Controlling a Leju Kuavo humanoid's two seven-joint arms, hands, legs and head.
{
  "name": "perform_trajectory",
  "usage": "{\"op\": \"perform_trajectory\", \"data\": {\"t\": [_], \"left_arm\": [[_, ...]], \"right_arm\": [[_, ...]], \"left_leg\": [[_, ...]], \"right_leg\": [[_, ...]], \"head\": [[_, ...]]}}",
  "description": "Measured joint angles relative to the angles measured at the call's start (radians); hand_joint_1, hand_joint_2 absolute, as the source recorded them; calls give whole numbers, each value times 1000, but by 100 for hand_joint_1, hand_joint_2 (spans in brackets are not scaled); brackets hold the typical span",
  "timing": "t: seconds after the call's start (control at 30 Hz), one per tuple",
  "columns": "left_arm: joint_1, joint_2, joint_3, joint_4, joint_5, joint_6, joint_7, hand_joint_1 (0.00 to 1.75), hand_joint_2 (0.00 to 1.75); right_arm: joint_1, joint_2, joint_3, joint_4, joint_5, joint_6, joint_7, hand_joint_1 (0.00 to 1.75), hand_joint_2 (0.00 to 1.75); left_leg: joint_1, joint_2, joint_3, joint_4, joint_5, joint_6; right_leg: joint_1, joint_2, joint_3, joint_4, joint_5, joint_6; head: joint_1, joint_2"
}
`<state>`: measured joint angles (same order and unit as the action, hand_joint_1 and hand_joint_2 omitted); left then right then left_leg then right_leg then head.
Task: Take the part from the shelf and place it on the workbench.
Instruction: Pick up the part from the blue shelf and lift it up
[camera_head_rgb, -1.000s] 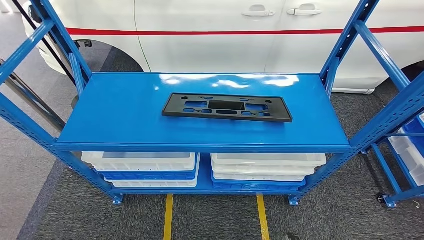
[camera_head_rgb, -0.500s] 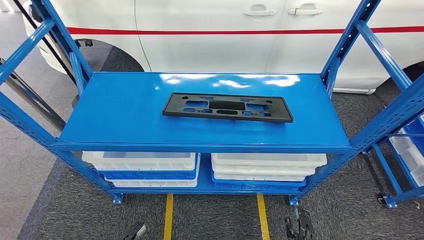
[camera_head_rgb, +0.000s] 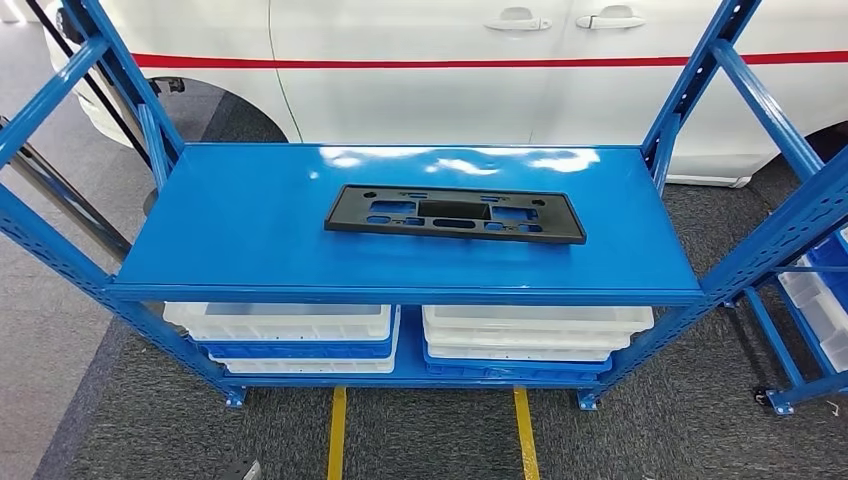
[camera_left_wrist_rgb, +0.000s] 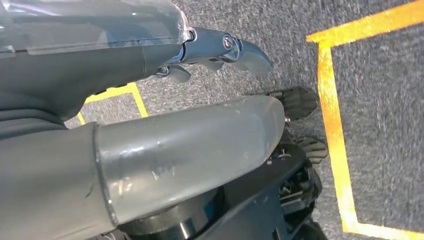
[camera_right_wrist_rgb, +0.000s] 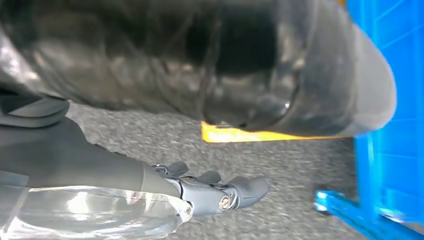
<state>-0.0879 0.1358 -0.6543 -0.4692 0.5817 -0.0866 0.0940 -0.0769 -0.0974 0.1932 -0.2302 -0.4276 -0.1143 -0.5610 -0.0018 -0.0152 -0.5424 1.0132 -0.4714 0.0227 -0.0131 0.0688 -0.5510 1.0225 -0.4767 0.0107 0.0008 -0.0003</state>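
Note:
The part (camera_head_rgb: 455, 214) is a long, flat black plastic panel with several cut-outs. It lies flat near the middle of the blue shelf top (camera_head_rgb: 250, 240), slightly right of centre. Both arms hang low, well below the shelf and far from the part. My left hand (camera_left_wrist_rgb: 100, 75) has its fingers (camera_left_wrist_rgb: 225, 47) stretched out over grey carpet and holds nothing. A grey sliver of that hand (camera_head_rgb: 240, 470) shows at the bottom edge of the head view. My right hand (camera_right_wrist_rgb: 90, 160) also has straight fingers (camera_right_wrist_rgb: 220, 192) with nothing in them, close to a blue rack foot (camera_right_wrist_rgb: 345, 210).
A white car (camera_head_rgb: 420, 70) with a red stripe stands right behind the shelf. White and blue bins (camera_head_rgb: 290, 335) fill the lower shelf. Blue uprights (camera_head_rgb: 690, 100) flank the shelf top, and another blue rack (camera_head_rgb: 810, 290) stands at the right. Yellow lines (camera_head_rgb: 337, 430) mark the carpet.
Half a second ago both hands' dark fingertips showed at the bottom of the head view; they have dropped out, leaving a grey sliver at the lower left. The part has not moved.

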Motion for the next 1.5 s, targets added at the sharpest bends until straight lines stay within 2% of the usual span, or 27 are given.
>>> {"op": "perform_trajectory", "data": {"t": [0.13, 0.33, 0.47, 0.7, 0.77, 0.9, 1.03, 1.2, 1.3, 1.4, 1.5], "left_arm": [[5, 8, -16, -6, 36, 16, -8, 0, 0], [3, 25, -35, -19, 52, -12, -8, 0, 0], [-10, 54, -63, -40, 43, -50, -8, 0, 0], [-23, 79, -95, -52, 40, -60, -18, 0, 0], [-27, 81, -100, -52, 37, -57, -29, 0, 0], [-31, 82, -110, -51, 28, -31, -54, 0, 0], [-19, 91, -113, -52, 40, -19, -66, 0, 0], [-15, 102, -114, -50, 47, -18, -63, 0, 0], [-32, 81, -115, -26, 40, 14, -51, 0, 0], [-49, 51, -115, 7, 37, 24, -53, 0, 0], [-58, 29, -115, 30, 35, 26, -54, 0, 0]], "right_arm": [[15, -9, 14, 7, 1, 18, -70, 0, 0], [29, -45, 51, 14, 49, 67, -87, 0, 0], [43, -110, 74, 29, 78, 158, -103, 0, 0], [71, -198, 90, -5, 155, 200, -128, 0, 0], [96, -212, 48, -94, 241, 234, -129, 0, 0], [146, -218, -129, -377, 422, 278, -130, 0, 0], [187, -213, -218, -677, 481, 249, -130, 0, 0], [263, -242, -230, -1087, 501, 135, -130, 0, 0], [319, -251, -222, -1311, 559, 103, -121, 0, 0], [362, -242, -193, -1470, 611, 82, -96, 0, 0], [374, -239, -170, -1565, 619, 74, -80, 0, 0]], "left_leg": [[0, 0, 0, 0, 0, 0], [0, 0, 0, 0, 0, 0], [-2, 0, 0, 0, 0, 0], [-3, 0, -1, 0, 0, 0], [-3, 0, -2, 0, 0, 1], [-2, 0, -3, 0, 1, 1], [-2, -2, -3, 0, 3, 3], [-4, -4, -5, 1, 5, 4], [-3, -7, -6, 0, 5, 4], [-4, -7, -7, 0, 6, 4], [-4, -6, -7, 0, 6, 4]], "right_leg": [[0, 0, 0, 0, 0, 0], [0, 0, 0, 0, 0, 0], [-2, -1, 0, 0, 0, 0], [-2, -1, 0, 0, 1, 1], [-2, -1, 0, 0, 1, 2], [-2, -1, 0, 0, 2, 2], [-2, -3, -1, 0, 2, 3], [-3, -5, -5, 0, 3, 4], [-3, -8, -5, 0, 3, 4], [-4, -7, -5, 0, 3, 4], [-4, -6, -5, 0, 3, 4]], "head": [[0, 0], [0, 0], [0, 0], [0, 0], [0, 0], [0, 0], [0, 0], [0, 0], [0, 0], [0, 0], [0, 0]]}}
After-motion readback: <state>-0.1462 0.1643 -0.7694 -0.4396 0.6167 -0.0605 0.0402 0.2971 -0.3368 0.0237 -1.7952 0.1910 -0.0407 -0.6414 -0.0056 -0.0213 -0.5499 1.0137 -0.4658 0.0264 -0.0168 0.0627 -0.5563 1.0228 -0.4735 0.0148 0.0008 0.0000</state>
